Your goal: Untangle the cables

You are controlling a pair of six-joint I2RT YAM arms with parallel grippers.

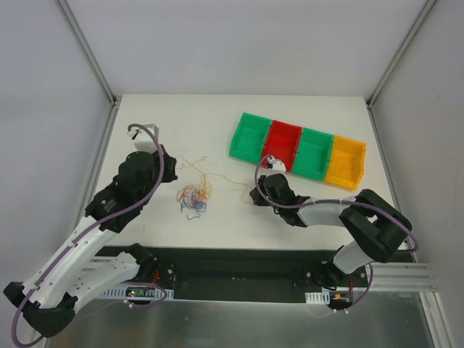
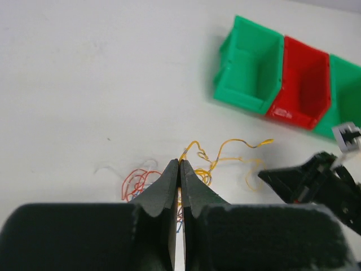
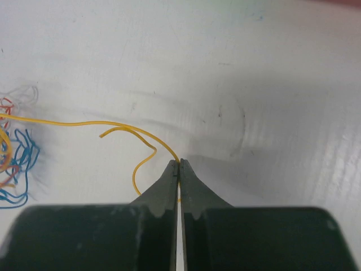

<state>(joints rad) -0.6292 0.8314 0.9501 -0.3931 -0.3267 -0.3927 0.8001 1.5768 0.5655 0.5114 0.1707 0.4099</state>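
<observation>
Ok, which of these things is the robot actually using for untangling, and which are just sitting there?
For the job: cables, a yellow, blue and red tangle; left gripper and right gripper, each shut on a yellow cable.
Just sitting there: green bin, red bin, second green bin, orange bin, all in a row.

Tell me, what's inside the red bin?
The red plastic bin looks empty: only bare red walls show. Its front lip hides the nearest bit of floor.
</observation>
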